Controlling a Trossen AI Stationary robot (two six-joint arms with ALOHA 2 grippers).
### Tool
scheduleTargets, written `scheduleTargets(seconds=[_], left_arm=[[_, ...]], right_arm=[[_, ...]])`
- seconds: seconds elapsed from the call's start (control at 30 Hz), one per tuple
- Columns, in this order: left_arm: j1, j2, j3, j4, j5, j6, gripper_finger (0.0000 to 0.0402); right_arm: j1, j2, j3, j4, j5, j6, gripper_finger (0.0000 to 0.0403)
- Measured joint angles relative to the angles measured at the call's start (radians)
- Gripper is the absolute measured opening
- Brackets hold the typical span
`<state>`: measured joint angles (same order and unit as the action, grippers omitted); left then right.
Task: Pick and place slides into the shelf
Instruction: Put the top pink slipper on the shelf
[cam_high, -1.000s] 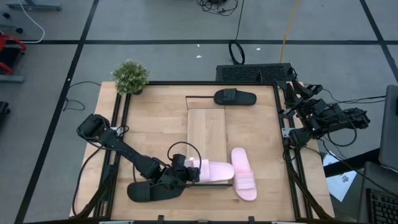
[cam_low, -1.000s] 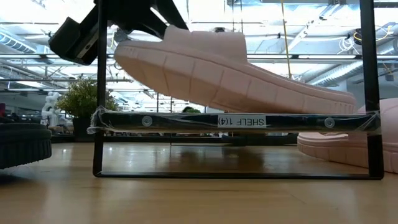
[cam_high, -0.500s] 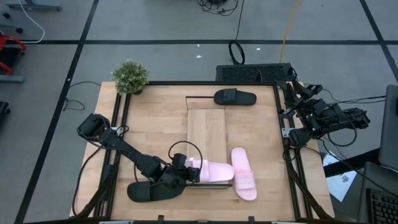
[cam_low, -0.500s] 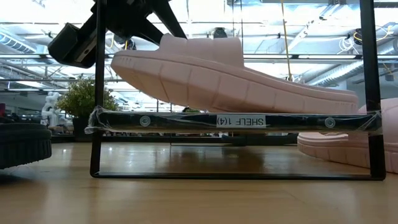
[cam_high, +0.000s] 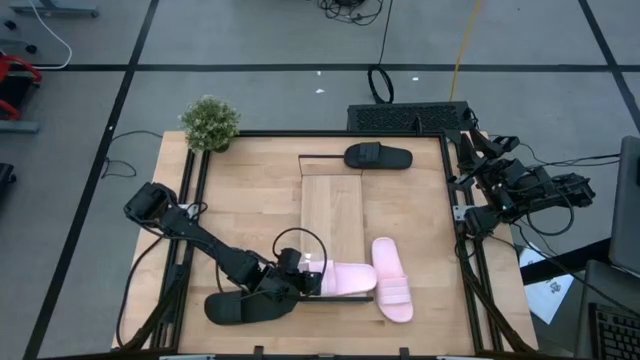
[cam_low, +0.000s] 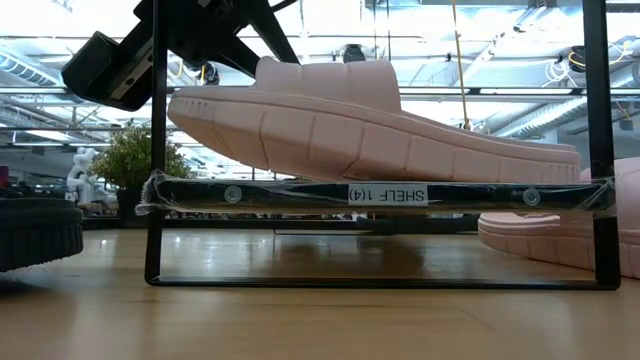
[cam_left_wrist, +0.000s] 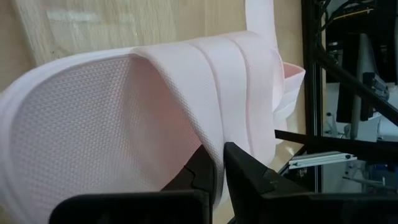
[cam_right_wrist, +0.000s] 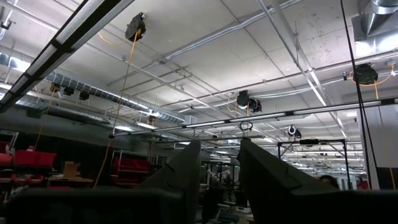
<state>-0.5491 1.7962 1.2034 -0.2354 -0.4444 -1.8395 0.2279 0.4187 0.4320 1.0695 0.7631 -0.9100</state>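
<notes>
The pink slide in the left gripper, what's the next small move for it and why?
Probably open the left gripper fully and back away. The pink slide lies across the shelf, its far end resting on the board while the gripped end sits slightly raised, and the fingers pinch its strap edge. Letting go should let it settle flat.

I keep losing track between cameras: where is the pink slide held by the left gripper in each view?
High: pink slide at the shelf's near end.
Low: fills the upper middle, resting on the shelf rail.
Left wrist: fills the frame.
Right wrist: not in it.
Shared landmark: the shelf.
</notes>
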Motion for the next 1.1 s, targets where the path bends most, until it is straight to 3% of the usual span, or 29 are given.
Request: scheduleTargets(seconds=[0.2,0.6,1.1], left_arm=[[0.0,0.0,0.0,-0.001,0.006,-0.003,0.0038],[0.0,0.0,0.0,-0.031,0.034,-0.034,0.0125],[0.0,-0.004,0.0,-0.054,0.034,-0.032,0.0192]], right_arm=[[0.0,0.0,0.0,0.0,0.0,0.0,0.01],[0.0,0.0,0.0,0.0,0.0,0.0,0.01],[0.0,0.0,0.0,-0.001,0.0,-0.011,0.01]])
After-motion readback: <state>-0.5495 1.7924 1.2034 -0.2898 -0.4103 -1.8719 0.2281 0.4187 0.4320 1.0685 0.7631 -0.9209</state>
